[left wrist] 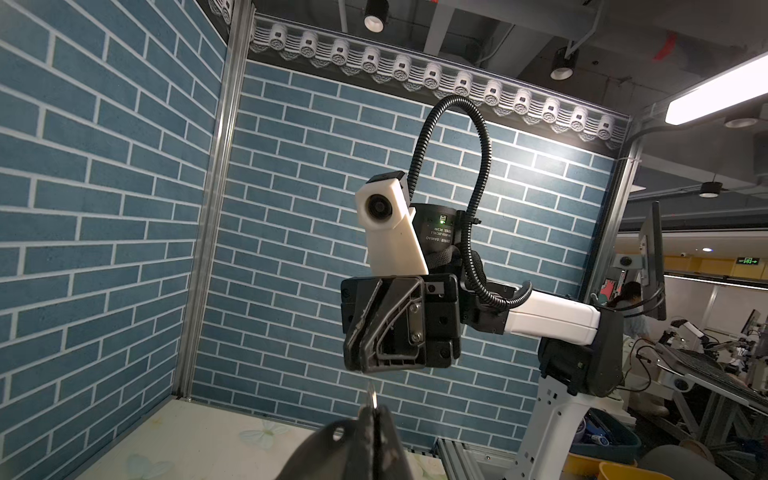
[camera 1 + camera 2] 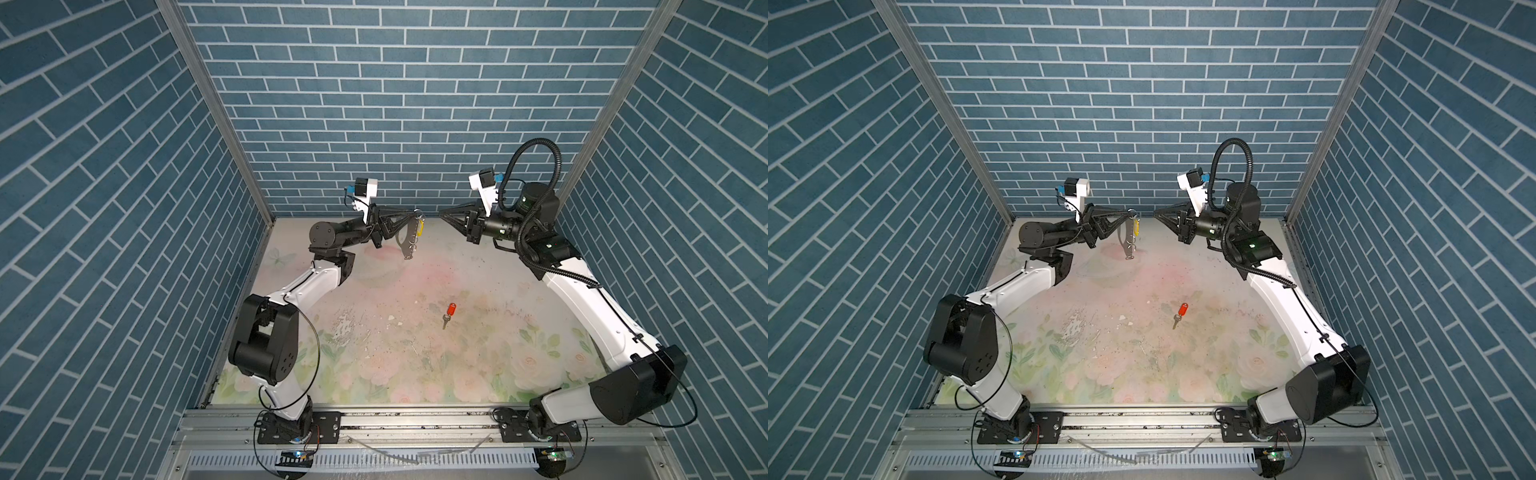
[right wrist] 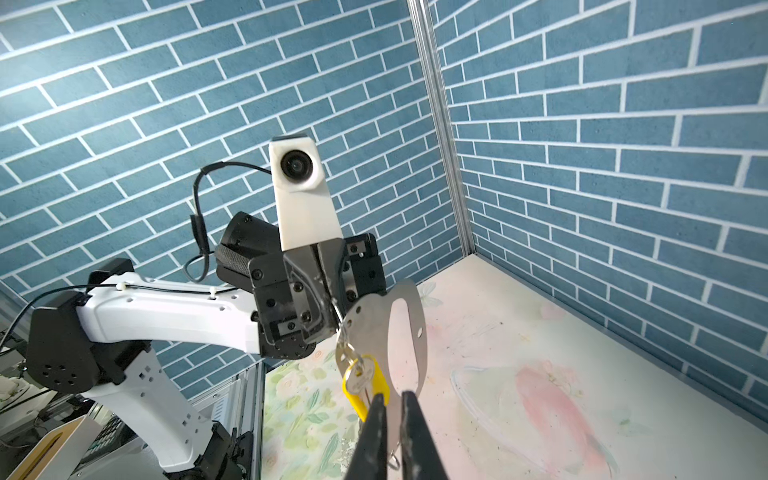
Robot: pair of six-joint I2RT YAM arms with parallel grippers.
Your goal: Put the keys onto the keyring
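My left gripper (image 2: 416, 212) is shut on a small ring at the top of the keyring (image 2: 405, 241), held high at the back of the table. The keyring, a flat oval loop, hangs down from the tips (image 3: 368, 318). The yellow-tagged key (image 3: 370, 384) dangles from one of its rings, also visible in a top view (image 2: 1136, 226). The red-tagged key (image 2: 450, 311) lies flat near the table's middle. My right gripper (image 2: 440, 214) points at the left one from a short gap away. Its fingers (image 3: 376, 419) stand a thin slit apart with nothing between them.
The floral table surface (image 2: 478, 270) is worn and speckled near the middle. Blue brick walls close in the back and both sides. An aluminium rail (image 2: 415, 419) with both arm bases runs along the front edge.
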